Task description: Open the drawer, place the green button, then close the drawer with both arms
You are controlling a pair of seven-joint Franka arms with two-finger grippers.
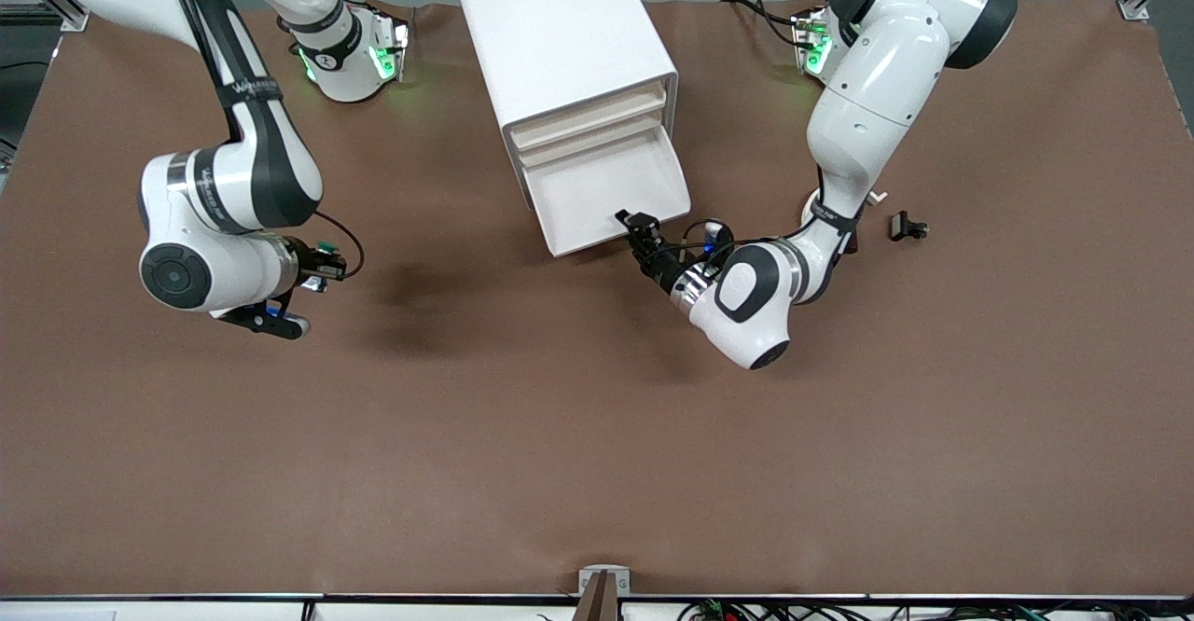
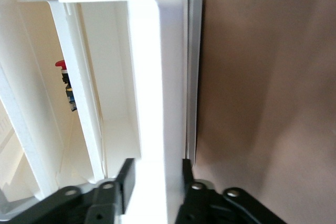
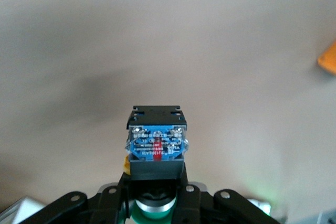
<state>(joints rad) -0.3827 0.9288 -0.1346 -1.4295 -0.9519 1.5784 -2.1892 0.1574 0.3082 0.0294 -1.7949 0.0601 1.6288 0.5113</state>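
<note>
The white drawer cabinet stands near the arms' bases. Its bottom drawer is pulled open toward the front camera. My left gripper is opening around the drawer's front wall, one finger on each side of it in the left wrist view. My right gripper hangs over bare table toward the right arm's end. It is shut on the button, whose green cap sits between the fingers and whose black-blue body points outward. In the front view the button shows as a small green spot.
A small black clip and a white piece lie on the brown mat by the left arm. An orange block shows at the edge of the right wrist view. A small red-capped part sits inside the cabinet.
</note>
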